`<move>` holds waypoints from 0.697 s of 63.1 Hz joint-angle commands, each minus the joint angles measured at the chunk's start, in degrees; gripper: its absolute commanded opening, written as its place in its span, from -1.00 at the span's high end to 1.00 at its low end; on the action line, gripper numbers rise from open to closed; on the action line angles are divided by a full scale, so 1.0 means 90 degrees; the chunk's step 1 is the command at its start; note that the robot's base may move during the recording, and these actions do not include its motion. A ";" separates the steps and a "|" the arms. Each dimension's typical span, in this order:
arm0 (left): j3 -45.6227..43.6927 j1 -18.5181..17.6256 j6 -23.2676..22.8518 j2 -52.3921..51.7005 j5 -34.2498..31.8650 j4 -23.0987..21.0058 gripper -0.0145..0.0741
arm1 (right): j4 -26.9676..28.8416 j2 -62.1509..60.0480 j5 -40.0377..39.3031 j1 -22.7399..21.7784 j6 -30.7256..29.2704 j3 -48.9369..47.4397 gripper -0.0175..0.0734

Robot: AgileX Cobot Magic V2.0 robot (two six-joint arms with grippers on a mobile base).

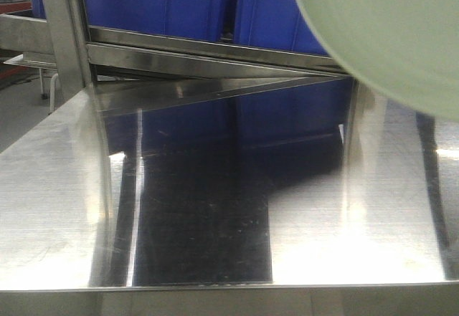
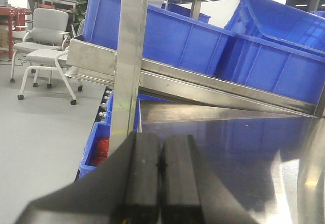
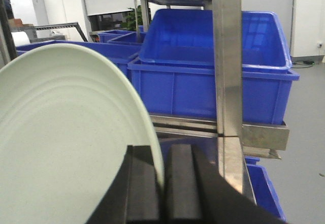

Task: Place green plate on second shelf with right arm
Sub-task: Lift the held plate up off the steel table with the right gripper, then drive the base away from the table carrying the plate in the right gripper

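Observation:
The green plate point(image 3: 66, 142) is a pale mint disc that fills the left half of the right wrist view. My right gripper point(image 3: 161, 155) is shut on its rim, one black finger on each face. In the front view the green plate point(image 1: 394, 29) hangs at the top right, above the steel shelf surface point(image 1: 229, 208); the gripper itself is out of frame there. My left gripper point(image 2: 161, 148) is shut with nothing between its pads, in front of the left part of the shelf surface point(image 2: 228, 148).
Blue crates point(image 1: 201, 4) stand on a tilted steel rack point(image 1: 215, 51) behind the shelf. A steel upright post point(image 3: 227, 76) stands right of the plate, and another steel upright post point(image 2: 129, 56) is ahead of the left gripper. Grey chairs point(image 2: 43, 46) stand on the floor to the left.

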 commanded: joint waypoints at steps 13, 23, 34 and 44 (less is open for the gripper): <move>0.0260 -0.0012 -0.0019 -0.0102 -0.0504 -0.0038 0.38 | -0.0090 0.0013 0.0305 -0.0020 -0.0034 -0.0192 0.49; 0.0260 -0.0012 -0.0019 -0.0102 -0.0504 -0.0038 0.38 | -0.0090 0.0013 0.0282 -0.0020 -0.0034 -0.0192 0.49; 0.0260 -0.0012 -0.0019 -0.0102 -0.0504 -0.0038 0.38 | -0.0090 0.0013 0.0282 -0.0020 -0.0034 -0.0192 0.49; 0.0260 -0.0012 -0.0019 -0.0102 -0.0504 -0.0038 0.38 | -0.0090 0.0013 0.0282 -0.0020 -0.0034 -0.0192 0.49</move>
